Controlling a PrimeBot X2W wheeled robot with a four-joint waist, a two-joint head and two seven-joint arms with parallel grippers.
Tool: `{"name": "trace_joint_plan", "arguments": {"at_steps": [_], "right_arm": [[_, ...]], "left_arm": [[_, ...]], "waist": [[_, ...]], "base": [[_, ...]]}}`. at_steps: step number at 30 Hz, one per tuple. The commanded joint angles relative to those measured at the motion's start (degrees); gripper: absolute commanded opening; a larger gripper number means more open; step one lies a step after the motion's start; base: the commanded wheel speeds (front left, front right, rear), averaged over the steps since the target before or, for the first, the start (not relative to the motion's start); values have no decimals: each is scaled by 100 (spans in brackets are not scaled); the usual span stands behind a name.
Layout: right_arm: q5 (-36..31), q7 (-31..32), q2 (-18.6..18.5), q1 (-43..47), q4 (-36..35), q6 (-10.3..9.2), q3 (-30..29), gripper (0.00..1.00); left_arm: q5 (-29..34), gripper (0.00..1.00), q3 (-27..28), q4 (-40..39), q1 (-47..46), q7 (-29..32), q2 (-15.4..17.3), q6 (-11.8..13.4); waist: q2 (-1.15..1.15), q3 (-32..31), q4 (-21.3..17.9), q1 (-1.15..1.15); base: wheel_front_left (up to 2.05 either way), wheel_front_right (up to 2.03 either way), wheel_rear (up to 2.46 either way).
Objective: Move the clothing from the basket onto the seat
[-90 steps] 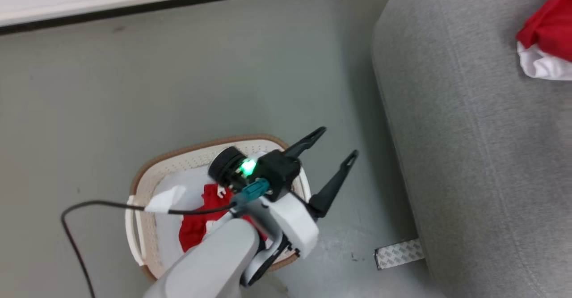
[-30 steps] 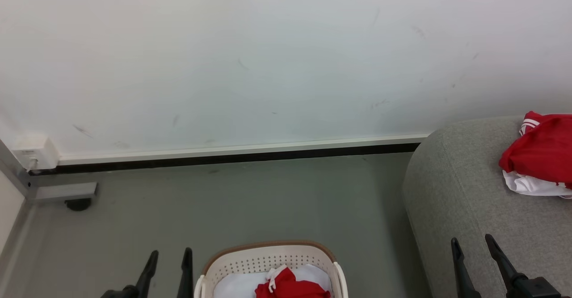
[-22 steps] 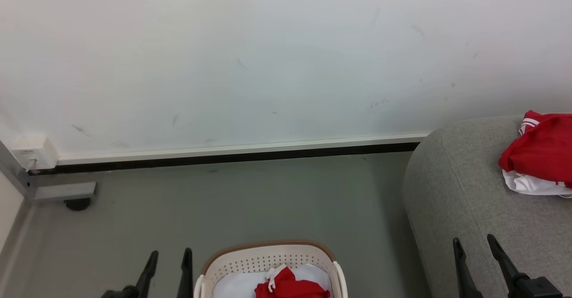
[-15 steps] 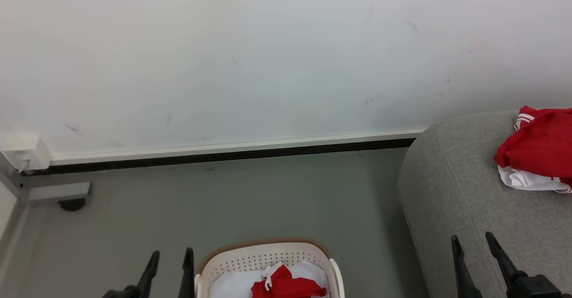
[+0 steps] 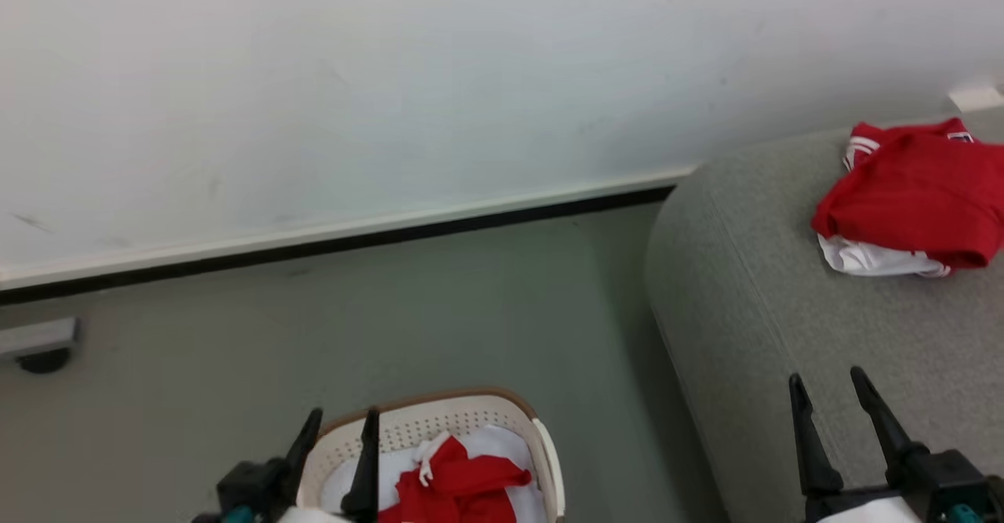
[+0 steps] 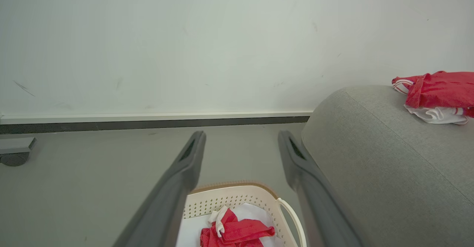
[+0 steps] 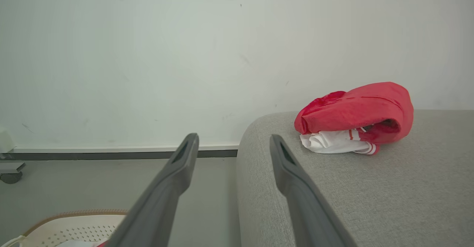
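A cream basket [image 5: 439,421] with a brown rim stands on the floor at the bottom of the head view, holding red clothing [image 5: 455,488] on a pale liner. More red and white clothing [image 5: 910,197] lies on the grey seat [image 5: 784,311] at the right. My left gripper [image 5: 341,429] is open and empty over the basket's left rim. Over the seat's front part my right gripper [image 5: 827,386] stands open and empty. The left wrist view shows the basket [image 6: 237,199], its red clothing [image 6: 237,234] and the seat [image 6: 370,147]. The right wrist view shows the seat's pile [image 7: 355,117].
A white wall with a dark baseboard [image 5: 337,245] runs behind the grey floor. A grey bracket with a dark wheel [image 5: 39,350] sits at the far left by the wall. A small white fitting [image 5: 973,98] shows on the wall above the seat.
The head camera has turned right and tipped down, shifting the whole picture. Both grippers rise a little higher in the view, and the left one now overlaps the basket's rim. Both stay open.
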Motion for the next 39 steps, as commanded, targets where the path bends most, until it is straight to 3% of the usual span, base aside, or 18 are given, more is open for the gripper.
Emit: {"name": "trace_joint_plan", "arguments": {"at_steps": [1,5,20,29,39], "right_arm": [[88,3,-7,-140,-87,-13,17,100],[170,4,-6,-311,-267,-13,108,100],[517,4,-3,-901,-1106,-13,305,100],[613,4,-3,-1225,-1671,-13,434,100],[763,4,-4,-1580,-2085,-13,452,100]], "left_arm": [[84,100,-40,176,-249,-4,22,-36],[255,100,-187,863,-843,76,111,-74],[540,100,-485,3566,-2763,1504,372,66],[602,100,-484,4349,-3606,1505,662,243],[666,100,-573,4805,-4586,1255,921,276]], "waist": [[0,320,-287,0],[0,711,-573,0],[0,2200,-1280,0],[0,3268,-1285,0],[0,4235,-1117,0]], "base": [[0,0,0],[0,0,0],[0,0,0],[0,0,0],[0,0,0]]}}
